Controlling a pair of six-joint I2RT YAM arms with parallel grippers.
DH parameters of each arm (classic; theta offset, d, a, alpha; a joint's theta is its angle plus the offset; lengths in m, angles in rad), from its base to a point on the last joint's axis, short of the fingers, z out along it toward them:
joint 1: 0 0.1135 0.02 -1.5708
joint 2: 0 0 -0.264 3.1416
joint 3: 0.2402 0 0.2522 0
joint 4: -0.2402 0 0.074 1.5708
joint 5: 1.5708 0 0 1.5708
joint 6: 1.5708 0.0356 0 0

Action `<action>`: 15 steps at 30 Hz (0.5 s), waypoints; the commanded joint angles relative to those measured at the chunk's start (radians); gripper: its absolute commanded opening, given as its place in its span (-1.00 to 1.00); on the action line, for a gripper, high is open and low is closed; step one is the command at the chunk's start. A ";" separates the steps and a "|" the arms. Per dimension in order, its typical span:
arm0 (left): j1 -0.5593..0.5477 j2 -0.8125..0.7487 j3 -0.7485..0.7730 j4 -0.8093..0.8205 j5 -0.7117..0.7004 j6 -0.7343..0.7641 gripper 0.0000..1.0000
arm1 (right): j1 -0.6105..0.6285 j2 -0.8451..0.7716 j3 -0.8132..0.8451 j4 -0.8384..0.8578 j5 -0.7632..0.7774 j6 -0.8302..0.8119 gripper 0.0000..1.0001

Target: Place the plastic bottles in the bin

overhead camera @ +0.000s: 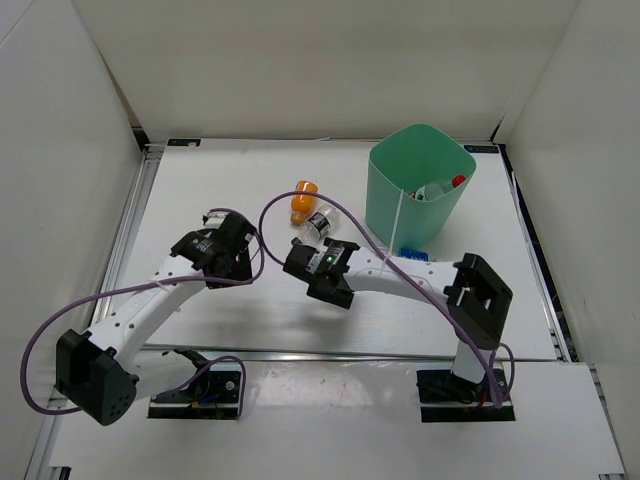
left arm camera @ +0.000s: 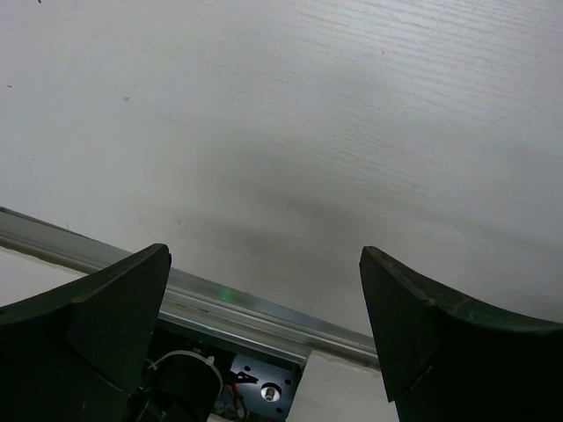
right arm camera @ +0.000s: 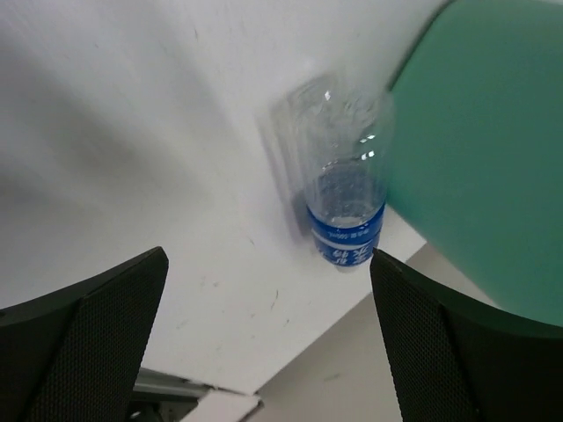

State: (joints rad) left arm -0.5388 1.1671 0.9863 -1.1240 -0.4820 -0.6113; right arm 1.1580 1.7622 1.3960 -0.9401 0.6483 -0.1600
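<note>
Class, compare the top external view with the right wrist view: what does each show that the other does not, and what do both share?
Only top external: the orange bottle, the black-capped bottle and a red cap inside the bin. Only right wrist: the clear body of the blue-labelled bottle, lying beside the bin. Both: the bin and that bottle's blue label.

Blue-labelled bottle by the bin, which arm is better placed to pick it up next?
Right. Its wrist camera shows the blue-labelled bottle beside the bin, just ahead of the open right gripper, while the open left gripper has no bottle in its view.
</note>
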 commanded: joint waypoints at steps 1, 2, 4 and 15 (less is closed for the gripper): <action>-0.015 -0.030 0.018 0.014 -0.062 -0.034 1.00 | -0.033 0.065 -0.049 -0.071 0.035 0.026 0.98; -0.015 -0.040 0.034 -0.009 -0.097 -0.062 1.00 | -0.034 0.078 -0.049 -0.080 0.048 0.037 0.98; -0.015 -0.055 0.049 -0.088 -0.208 -0.157 1.00 | -0.067 0.094 -0.036 -0.103 0.060 0.086 0.98; -0.015 -0.207 0.086 -0.211 -0.412 -0.346 1.00 | -0.152 0.137 -0.026 -0.144 0.169 0.177 0.98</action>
State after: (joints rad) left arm -0.5495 0.9977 1.0622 -1.3121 -0.8120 -0.9009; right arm 1.0153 1.8935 1.3556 -1.0542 0.7670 -0.0261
